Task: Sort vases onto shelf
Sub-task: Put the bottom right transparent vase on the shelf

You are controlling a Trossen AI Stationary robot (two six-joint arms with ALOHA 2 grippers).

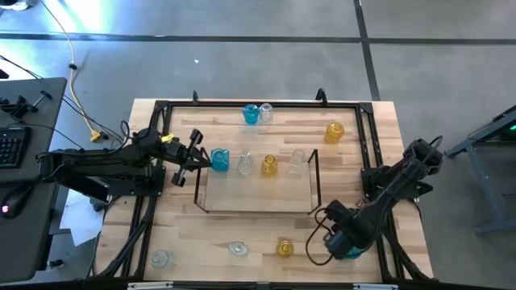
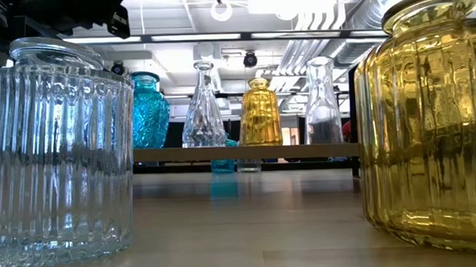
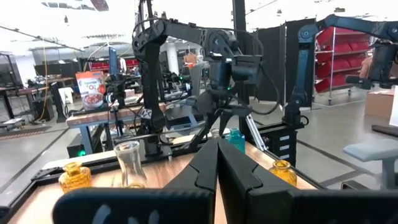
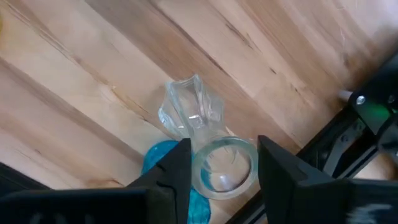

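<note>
The right gripper (image 4: 217, 165) hangs over the table's near right corner, its fingers partly open on either side of a clear vase (image 4: 214, 163), with a blue vase (image 4: 160, 155) touching or just beside it. Risk: closing here could knock the blue one. The left gripper (image 1: 196, 153) sits at the shelf's (image 1: 258, 197) left end, fingers pressed together, empty. 4 vases stand on the shelf; others are scattered around the table.

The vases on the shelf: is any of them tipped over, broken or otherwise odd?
Nothing stands out. On the shelf, the blue vase, faceted clear vase, amber vase and slim clear vase all stand upright in a row, with no visible breakage or spill.
</note>
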